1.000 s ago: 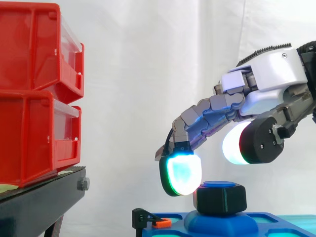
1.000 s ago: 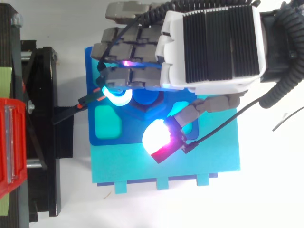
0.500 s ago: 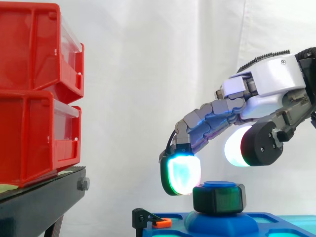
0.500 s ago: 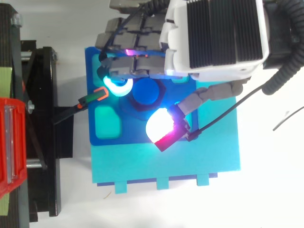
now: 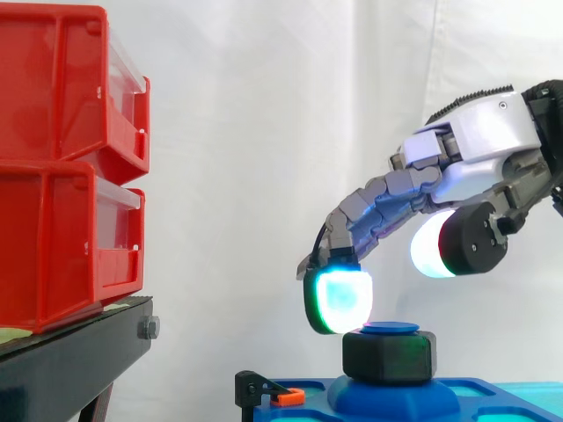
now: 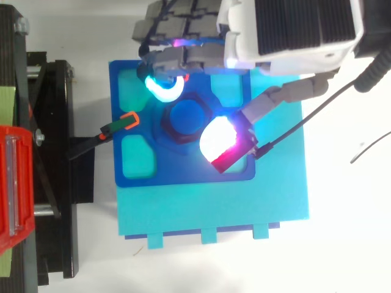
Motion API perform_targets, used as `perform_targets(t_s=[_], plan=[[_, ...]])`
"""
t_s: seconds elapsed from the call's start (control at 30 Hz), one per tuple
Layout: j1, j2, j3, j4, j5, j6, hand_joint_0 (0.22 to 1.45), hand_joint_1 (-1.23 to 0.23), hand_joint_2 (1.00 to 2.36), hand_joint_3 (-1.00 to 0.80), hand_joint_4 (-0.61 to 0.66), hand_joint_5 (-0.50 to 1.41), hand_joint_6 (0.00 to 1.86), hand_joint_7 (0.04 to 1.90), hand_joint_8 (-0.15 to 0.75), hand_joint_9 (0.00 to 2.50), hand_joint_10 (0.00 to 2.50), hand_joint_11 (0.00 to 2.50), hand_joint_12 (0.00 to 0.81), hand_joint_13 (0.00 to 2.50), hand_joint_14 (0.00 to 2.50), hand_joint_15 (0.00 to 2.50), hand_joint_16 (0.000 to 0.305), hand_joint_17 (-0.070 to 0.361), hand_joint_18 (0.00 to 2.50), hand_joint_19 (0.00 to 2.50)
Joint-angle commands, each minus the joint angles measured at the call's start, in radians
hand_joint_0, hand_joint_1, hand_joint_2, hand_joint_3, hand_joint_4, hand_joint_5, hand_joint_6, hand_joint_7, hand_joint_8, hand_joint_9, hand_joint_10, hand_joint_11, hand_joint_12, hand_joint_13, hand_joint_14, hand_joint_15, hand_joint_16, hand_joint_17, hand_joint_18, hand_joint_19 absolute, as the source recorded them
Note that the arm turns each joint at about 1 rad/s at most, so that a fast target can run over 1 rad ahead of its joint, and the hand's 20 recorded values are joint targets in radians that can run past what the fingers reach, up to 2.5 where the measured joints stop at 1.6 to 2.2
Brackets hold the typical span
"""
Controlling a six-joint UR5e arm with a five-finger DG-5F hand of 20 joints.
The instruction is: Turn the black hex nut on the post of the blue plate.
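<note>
White curtain [image 5: 264, 132] is backing the hand [image 5: 479, 145], its fingers [image 5: 341, 299] spreading wide and empty, with the black hex nut [image 5: 389, 356] sitting just below, between them.

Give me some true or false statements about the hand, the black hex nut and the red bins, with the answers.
1. The black hex nut sits on the post of the blue plate. True.
2. The hand is clamped round the nut. False: its fingers arch over the nut without closing on it, and the thumb pad hangs well above it.
3. Two red bins are stacked on the black stand. True.
4. The orange clip lies on top of the nut. False: it sits at the plate's edge nearest the stand.
</note>
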Motion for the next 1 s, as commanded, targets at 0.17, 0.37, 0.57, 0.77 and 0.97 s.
perform_targets(t_s=[0.17, 0.37, 0.57, 0.77, 0.97], plan=[[0.005, -0.001, 0.054, -0.036, 0.004, 0.002, 0.49, -0.32, 1.0, -0.5, 0.2, -0.2, 0.5, 0.97, 0.248, 0.35, 0.0, 0.04, 0.358, 0.36, 0.0, 0.07, 0.058, 0.131, 0.19, 0.15], [0.019, -0.001, 0.06, 0.001, 0.029, 0.003, 0.49, -0.32, 1.0, -0.5, 0.2, -0.2, 0.5, 0.97, 0.249, 0.35, 0.0, 0.04, 0.358, 0.36, 0.0, 0.08, 0.058, 0.131, 0.19, 0.15], [0.057, -0.001, 0.062, 0.043, 0.068, 0.003, 0.49, -0.32, 1.0, -0.5, 0.2, -0.2, 0.5, 0.97, 0.249, 0.35, 0.0, 0.04, 0.358, 0.36, 0.0, 0.08, 0.058, 0.131, 0.19, 0.15], [0.108, -0.001, 0.049, 0.046, 0.122, 0.003, 0.49, -0.32, 1.0, -0.5, 0.2, -0.2, 0.5, 0.97, 0.247, 0.35, 0.0, 0.04, 0.356, 0.36, 0.0, 0.08, 0.058, 0.13, 0.18, 0.14], [0.13, -0.001, -0.01, 0.076, 0.147, 0.018, 0.49, -0.32, 1.0, -0.5, 0.2, -0.2, 0.5, 0.97, 0.246, 0.35, 0.0, 0.04, 0.356, 0.35, 0.0, 0.07, 0.057, 0.129, 0.18, 0.14]])
